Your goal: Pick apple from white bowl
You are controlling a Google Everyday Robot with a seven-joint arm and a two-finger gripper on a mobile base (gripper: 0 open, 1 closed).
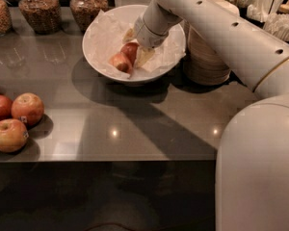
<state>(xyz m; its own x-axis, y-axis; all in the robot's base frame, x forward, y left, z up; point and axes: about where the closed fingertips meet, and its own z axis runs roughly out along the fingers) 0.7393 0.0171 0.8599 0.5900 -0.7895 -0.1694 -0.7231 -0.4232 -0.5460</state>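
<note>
The white bowl (101,30), wide and lined with crinkled white paper, stands at the back middle of the counter. In it lie a small deep red apple (130,52) and, touching it at the front left, a paler yellowish-orange apple (119,62). My gripper (137,46) reaches down into the bowl from the upper right and sits right at the red apple, covering its top right side. The arm hides the right part of the bowl's inside.
Several larger red-yellow apples (27,108) lie at the counter's left edge. A stack of cream disposable bowls (206,57) stands just right of the white bowl. Glass jars (38,8) line the back left. Cutlery and napkins (267,8) stand at the back right.
</note>
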